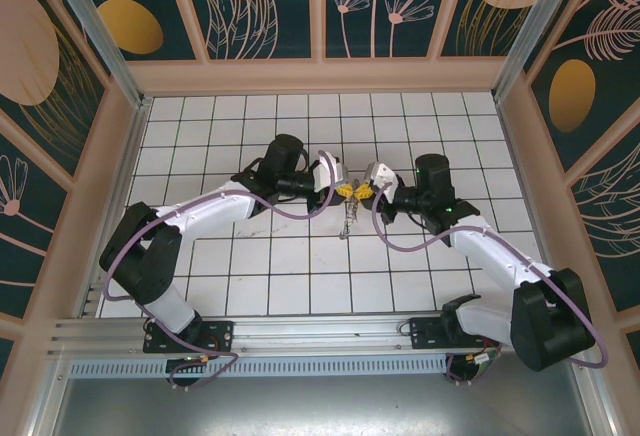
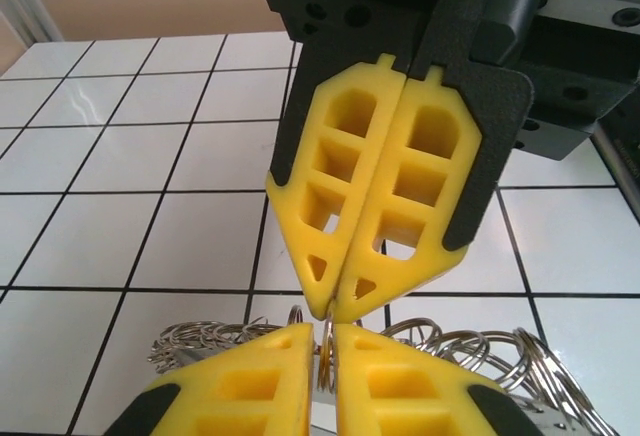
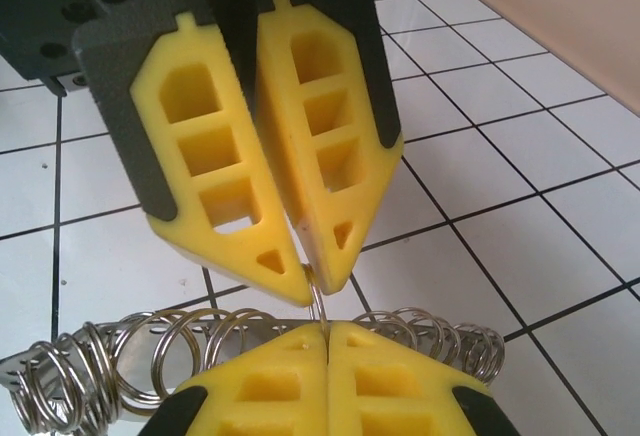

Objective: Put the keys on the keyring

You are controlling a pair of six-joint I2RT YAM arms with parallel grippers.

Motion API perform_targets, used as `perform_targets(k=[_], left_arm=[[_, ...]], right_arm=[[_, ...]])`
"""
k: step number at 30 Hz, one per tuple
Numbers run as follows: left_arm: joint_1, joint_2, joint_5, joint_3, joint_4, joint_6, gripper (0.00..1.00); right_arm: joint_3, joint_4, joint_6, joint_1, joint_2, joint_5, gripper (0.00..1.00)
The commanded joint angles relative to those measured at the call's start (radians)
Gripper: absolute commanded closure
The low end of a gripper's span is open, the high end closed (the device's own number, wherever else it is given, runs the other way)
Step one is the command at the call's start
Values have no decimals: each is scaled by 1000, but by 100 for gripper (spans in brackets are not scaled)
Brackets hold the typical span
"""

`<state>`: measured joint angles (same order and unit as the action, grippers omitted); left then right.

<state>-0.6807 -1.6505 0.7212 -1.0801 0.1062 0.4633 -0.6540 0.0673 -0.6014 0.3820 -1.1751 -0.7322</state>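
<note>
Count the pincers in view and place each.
2. The left pincer and the right pincer meet tip to tip above the tiled table middle, a thin silver ring at their tips.

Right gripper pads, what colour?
Yellow pads, with cut-out windows; best seen in the left wrist view.
</note>
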Motion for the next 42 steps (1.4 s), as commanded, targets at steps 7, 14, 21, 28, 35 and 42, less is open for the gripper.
perform_targets(k=[7, 14, 21, 28, 35, 42], left_arm=[[-5, -40, 5, -56, -135, 77, 86], [-5, -39, 15, -58, -108, 65, 92], [-6, -17, 38, -21, -2, 16, 100], [-6, 18, 131, 66, 241, -110, 100], [-6, 28, 165, 101, 385, -189, 100], [-5, 28, 178, 134, 426, -211, 100]], right_arm=[[-63, -35, -36, 27, 22, 14, 100], [-83, -66, -50, 37, 10, 23, 100], [-68, -51, -56, 38, 14, 23, 98], [-10, 78, 32, -22, 0, -135, 89], [16, 115, 44, -59, -8, -180, 87], [43, 141, 49, -72, -2, -176, 87]])
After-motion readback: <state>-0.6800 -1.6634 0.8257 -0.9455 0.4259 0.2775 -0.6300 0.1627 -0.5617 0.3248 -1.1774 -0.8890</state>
